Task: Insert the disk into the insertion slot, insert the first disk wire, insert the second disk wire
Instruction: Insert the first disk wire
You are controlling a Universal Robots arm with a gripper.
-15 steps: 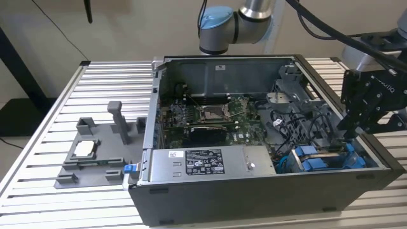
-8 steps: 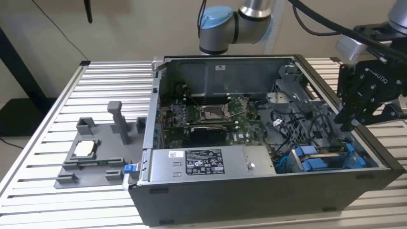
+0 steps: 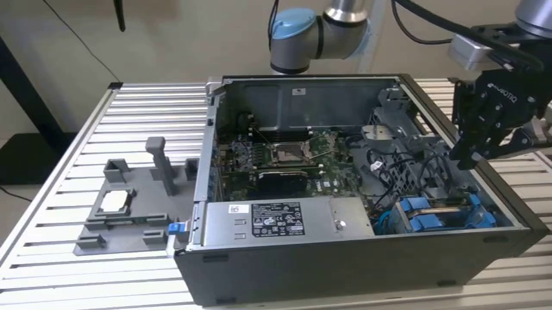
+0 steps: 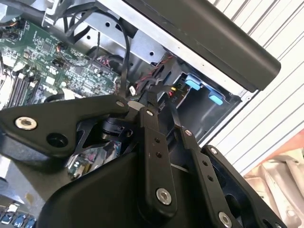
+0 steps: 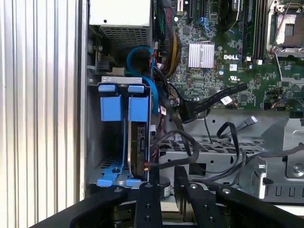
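The disk [image 5: 138, 147] stands on edge in its blue carrier inside the insertion slot [image 5: 94, 142], the dark metal cage at the case's corner. The bay beside it holds a second blue carrier [image 5: 109, 108]. In the exterior view the blue carriers [image 3: 435, 213] sit at the case's near corner on the exterior view's right. My gripper [image 3: 466, 158] hangs above that side of the case, its fingers close together with nothing seen between them. In both wrist views its fingertips [image 5: 145, 187] [image 4: 151, 97] hover over loose black wires [image 5: 190, 145] next to the disk.
The open computer case [image 3: 285, 258] lies on a slatted metal table [image 3: 155, 116]. Inside are the motherboard [image 3: 285, 158], a power supply [image 3: 276, 223] and tangled cables [image 3: 388, 168]. A grey fixture with upright posts [image 3: 129, 200] stands at the exterior view's left.
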